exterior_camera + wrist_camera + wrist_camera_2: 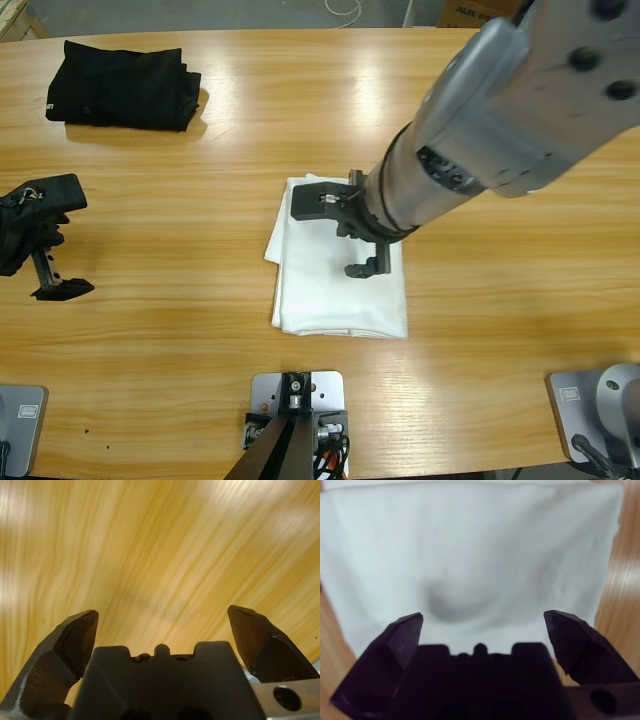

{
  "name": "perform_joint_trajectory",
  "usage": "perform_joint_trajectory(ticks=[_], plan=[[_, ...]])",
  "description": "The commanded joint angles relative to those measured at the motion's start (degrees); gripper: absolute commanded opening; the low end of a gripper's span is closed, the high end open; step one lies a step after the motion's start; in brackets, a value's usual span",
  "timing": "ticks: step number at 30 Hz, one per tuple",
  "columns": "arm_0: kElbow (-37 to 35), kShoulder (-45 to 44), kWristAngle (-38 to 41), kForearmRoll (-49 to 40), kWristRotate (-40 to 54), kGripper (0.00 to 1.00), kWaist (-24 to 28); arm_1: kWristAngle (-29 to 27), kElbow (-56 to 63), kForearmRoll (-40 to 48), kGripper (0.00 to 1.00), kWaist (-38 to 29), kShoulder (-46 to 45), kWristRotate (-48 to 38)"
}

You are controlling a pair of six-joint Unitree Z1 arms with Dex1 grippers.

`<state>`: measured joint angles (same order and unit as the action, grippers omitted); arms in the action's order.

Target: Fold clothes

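White T-shirt lies folded, seemingly rectangular, on table.

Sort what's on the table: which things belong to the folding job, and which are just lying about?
Part of the job:
- white T-shirt, lying folded at mid-table
- right gripper, open above the shirt
- left gripper, open over bare wood at the table's left side

Lying about:
- black folded garment, at the far left corner of the wooden table, apart from both grippers
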<state>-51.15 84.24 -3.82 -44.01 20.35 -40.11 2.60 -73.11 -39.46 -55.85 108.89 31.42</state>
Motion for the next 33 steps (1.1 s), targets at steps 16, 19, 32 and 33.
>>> perform_joint_trajectory(ticks=[16,19,32,33], plan=[[2.9,-0.5,-0.7,2.8,0.2,0.991,2.4,-2.5,9.4,3.9,0.982,15.8,8.3,-18.1],[3.0,-0.8,-0.7,2.7,0.2,0.991,2.4,-1.8,9.4,3.7,0.982,18.4,5.9,-33.0],[2.7,-4.9,-0.5,2.4,0.1,0.991,2.2,-2.8,16.9,5.0,0.987,21.5,1.4,-78.8],[2.7,-5.4,-0.5,2.3,0.1,0.991,2.1,-2.8,17.7,5.8,0.987,21.5,0.9,-80.8]])
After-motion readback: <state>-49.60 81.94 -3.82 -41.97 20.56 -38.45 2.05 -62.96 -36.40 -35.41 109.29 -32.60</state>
